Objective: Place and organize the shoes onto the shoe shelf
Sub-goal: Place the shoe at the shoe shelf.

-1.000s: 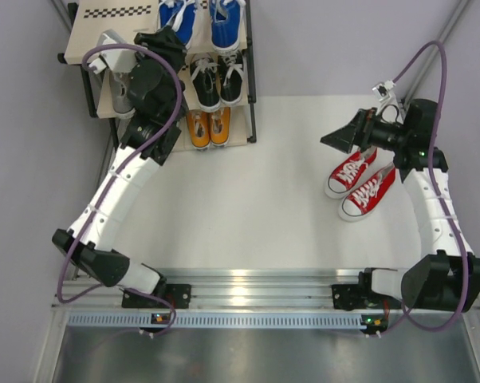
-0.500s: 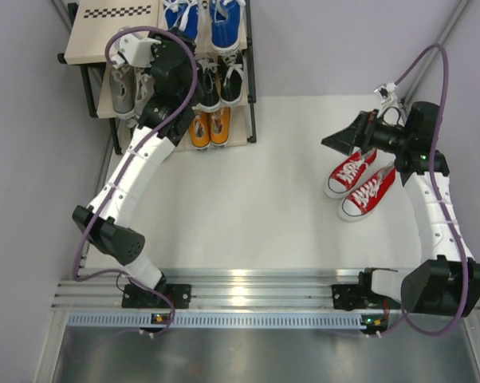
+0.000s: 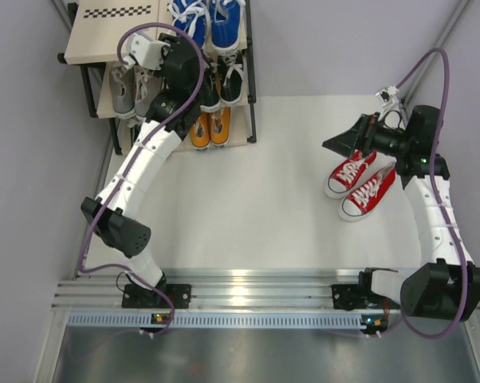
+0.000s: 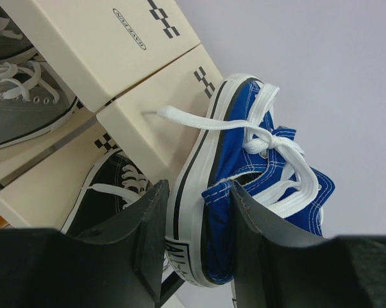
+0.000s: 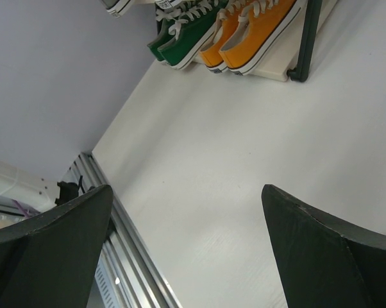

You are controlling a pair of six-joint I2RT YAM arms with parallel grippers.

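My left arm has swung across the shoe shelf [image 3: 112, 32], from the grey pair [image 3: 122, 88] at the upper left of the overhead view to the top tier's right half. The left pincer [image 4: 198, 186] is now pinching the left blue shoe [image 4: 244, 141] by its heel wall, one finger outside the white sole and one inside the collar. That shoe sits a little further right than a second ago, tilted at the board's edge, so I judge I am squaring it beside its mate. The right pincer [image 3: 340, 142] has stayed spread wide and empty above the red pair [image 3: 360, 179], which still lies on the worktop [image 3: 248, 207] at the right, waiting to be shelved.
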